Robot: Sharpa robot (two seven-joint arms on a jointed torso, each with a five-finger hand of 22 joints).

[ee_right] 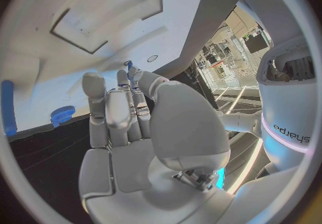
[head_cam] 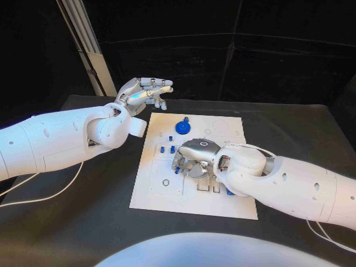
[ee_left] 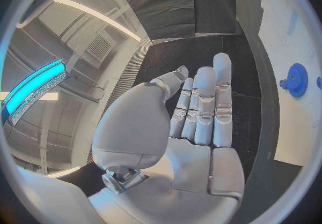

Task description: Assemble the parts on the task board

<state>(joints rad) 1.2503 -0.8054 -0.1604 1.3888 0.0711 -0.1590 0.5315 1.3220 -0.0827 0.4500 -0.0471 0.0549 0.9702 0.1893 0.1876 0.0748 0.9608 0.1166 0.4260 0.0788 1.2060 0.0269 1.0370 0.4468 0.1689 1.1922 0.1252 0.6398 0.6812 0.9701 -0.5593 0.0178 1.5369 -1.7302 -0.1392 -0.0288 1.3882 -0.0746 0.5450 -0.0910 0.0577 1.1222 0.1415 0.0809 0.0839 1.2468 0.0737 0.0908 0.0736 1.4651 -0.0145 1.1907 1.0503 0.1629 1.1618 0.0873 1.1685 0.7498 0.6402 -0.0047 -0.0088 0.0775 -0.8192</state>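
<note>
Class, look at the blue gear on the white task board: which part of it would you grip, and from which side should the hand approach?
Grip the blue gear by its toothed rim, fingers on opposite edges, coming from above. It seems to lie flat on the task board, so its sides offer little to hold otherwise. The left hand hovers open just beyond the board's far-left corner, probably the handier one; the right hand is over the board's middle.

A white task board [head_cam: 226, 192] marked with thin dark outlines was seen on a black table [head_cam: 82, 222]. A blue gear [head_cam: 183, 127] and small blue parts [head_cam: 163, 149] were seen on it, just beyond silver fingers [head_cam: 182, 165] of the right hand [head_cam: 196, 158].
</note>
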